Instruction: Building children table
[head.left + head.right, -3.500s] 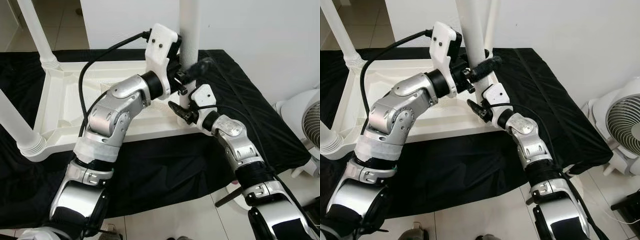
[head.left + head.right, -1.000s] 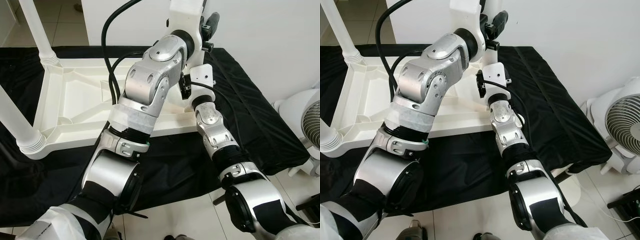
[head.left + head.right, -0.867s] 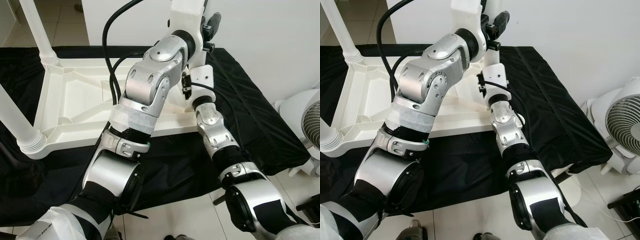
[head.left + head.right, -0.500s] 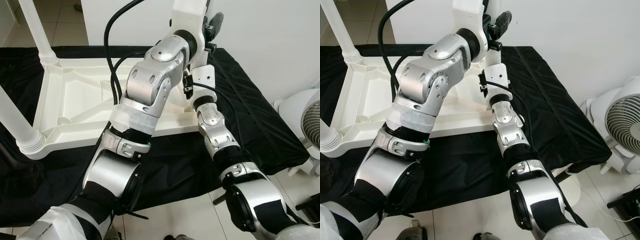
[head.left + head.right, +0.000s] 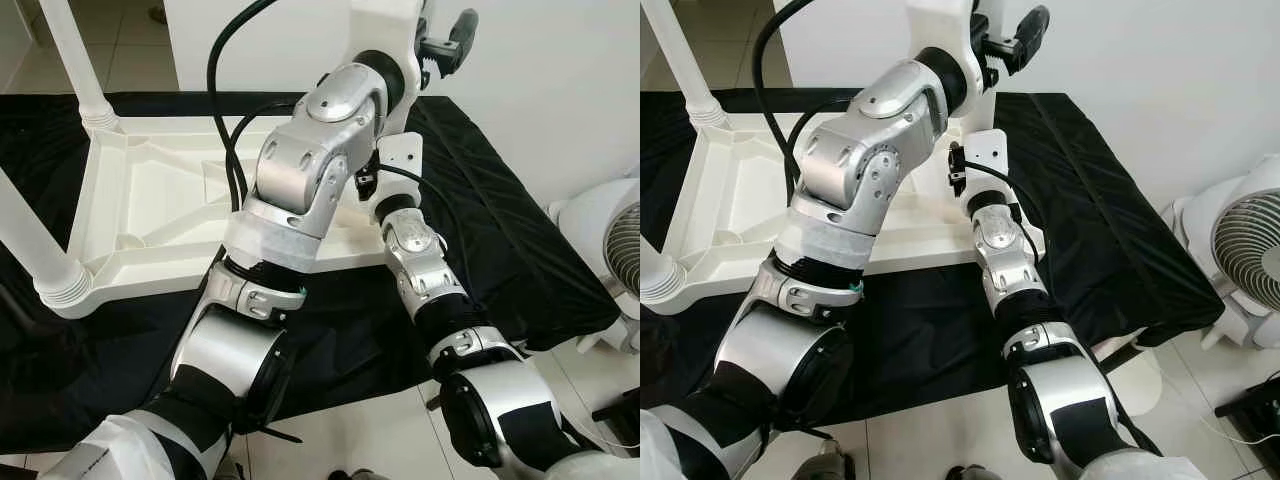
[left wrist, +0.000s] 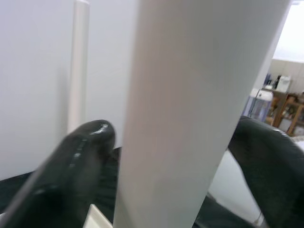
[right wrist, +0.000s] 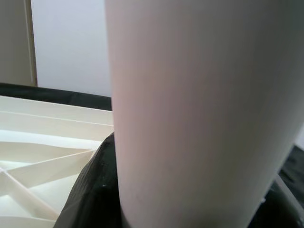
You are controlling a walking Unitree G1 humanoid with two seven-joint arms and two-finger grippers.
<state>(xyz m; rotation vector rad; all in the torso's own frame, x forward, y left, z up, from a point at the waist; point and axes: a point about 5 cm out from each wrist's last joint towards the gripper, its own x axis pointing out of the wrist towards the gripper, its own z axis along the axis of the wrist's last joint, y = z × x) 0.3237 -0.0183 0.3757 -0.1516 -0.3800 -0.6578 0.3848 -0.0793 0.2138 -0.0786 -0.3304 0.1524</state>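
The white children's table (image 5: 150,200) lies upside down on a black cloth, its legs pointing up. My left arm reaches high, and my left gripper (image 5: 440,35) is open around the near-right table leg (image 6: 190,118). In the left wrist view one black finger (image 6: 71,161) shows on each side of that leg. My right gripper (image 5: 958,170) sits low on the same leg (image 7: 190,95), near its base, half hidden behind the left arm. Its dark fingers (image 7: 90,190) close around the leg.
Two other legs (image 5: 70,60) (image 5: 30,250) stand up on the table's left side. The black cloth (image 5: 500,230) covers the platform down to a tiled floor. A white wall is close behind, and a white fan (image 5: 615,240) stands at the right.
My left gripper has climbed a little higher on the leg, then shifted a little right. The right gripper has closed in on the leg's base.
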